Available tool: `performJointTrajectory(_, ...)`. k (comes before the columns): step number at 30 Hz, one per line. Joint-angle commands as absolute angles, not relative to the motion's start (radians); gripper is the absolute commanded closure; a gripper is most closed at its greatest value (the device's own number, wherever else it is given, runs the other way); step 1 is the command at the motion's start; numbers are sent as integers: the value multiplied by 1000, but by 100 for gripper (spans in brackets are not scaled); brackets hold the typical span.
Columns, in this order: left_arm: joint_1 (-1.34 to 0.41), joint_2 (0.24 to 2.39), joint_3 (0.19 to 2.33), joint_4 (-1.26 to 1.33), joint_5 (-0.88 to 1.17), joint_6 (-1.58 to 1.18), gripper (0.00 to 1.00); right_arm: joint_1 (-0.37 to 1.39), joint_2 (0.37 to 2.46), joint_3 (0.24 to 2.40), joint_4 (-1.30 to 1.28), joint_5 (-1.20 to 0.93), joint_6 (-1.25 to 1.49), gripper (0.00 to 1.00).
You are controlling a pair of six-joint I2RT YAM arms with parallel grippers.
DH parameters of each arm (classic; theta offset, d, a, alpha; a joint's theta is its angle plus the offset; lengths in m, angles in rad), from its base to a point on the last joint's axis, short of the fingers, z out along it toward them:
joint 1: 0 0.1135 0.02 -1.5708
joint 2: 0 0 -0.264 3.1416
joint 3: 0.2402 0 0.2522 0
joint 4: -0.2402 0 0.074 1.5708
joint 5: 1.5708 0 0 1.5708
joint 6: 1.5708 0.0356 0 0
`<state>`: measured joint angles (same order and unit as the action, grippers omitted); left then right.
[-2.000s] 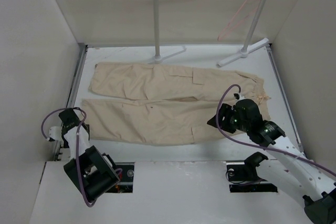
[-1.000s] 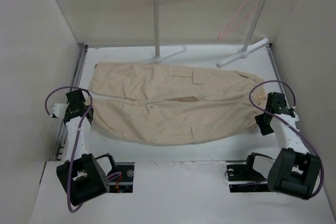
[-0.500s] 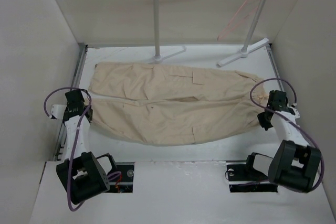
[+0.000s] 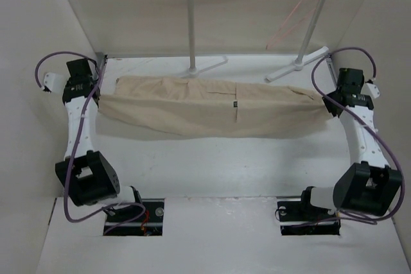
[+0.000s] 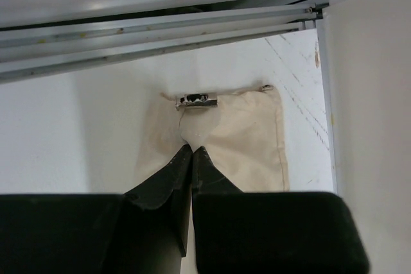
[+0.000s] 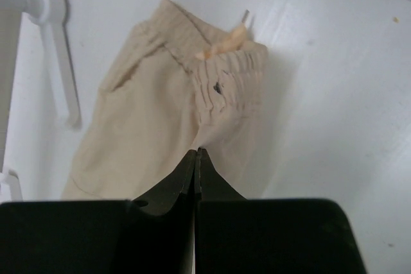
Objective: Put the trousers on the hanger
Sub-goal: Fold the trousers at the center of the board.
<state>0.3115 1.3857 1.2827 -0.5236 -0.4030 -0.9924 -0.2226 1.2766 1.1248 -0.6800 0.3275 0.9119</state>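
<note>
Both ends of the trousers (image 4: 212, 112) are pinched tight (left gripper (image 5: 191, 151) on cuffs, right gripper (image 6: 197, 152) on waistband) so a narrow fold is held for the hanger (image 4: 286, 24)

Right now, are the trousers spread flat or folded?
Folded lengthwise: the trousers form one narrow band, about one leg wide, held between the left gripper and the right gripper, each shut on an end.

Your left arm (image 4: 82, 120) and right arm (image 4: 361, 131): white links, black joints, looping purple cables (image 4: 347, 48); left gripper (image 5: 191, 152) and right gripper (image 6: 196, 153) matte black.
</note>
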Motion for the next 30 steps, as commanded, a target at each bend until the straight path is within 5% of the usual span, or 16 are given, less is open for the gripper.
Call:
performJointTrajectory(1,302,1500,1429,-514,-474,-948,100,-226,1403,1271,-630,328,868,97)
performJointTrajectory(12,210,2093,2064,-511,-511,-848,96,-245,1998,1909,-715,238,836,90)
performJointTrajectory(15,199,2233,2241,-546,-454,-778,68,-243,2098,2026,-712,236,835,47)
performJointTrajectory(18,205,2223,2253,-523,-451,-747,51,-216,2085,2028,-675,238,830,36)
performJointTrajectory(22,234,2071,2105,-497,-397,-736,46,-167,1952,1897,-643,235,807,38)
performJointTrajectory(25,249,1782,1620,-418,-341,-779,43,-127,1703,1538,-488,221,802,75)
performJointTrajectory(27,260,1674,1380,-358,-287,-837,43,-125,1610,1394,-421,187,805,87)
performJointTrajectory(30,283,1582,1111,-246,-183,-931,42,-133,1498,1211,-355,100,845,90)
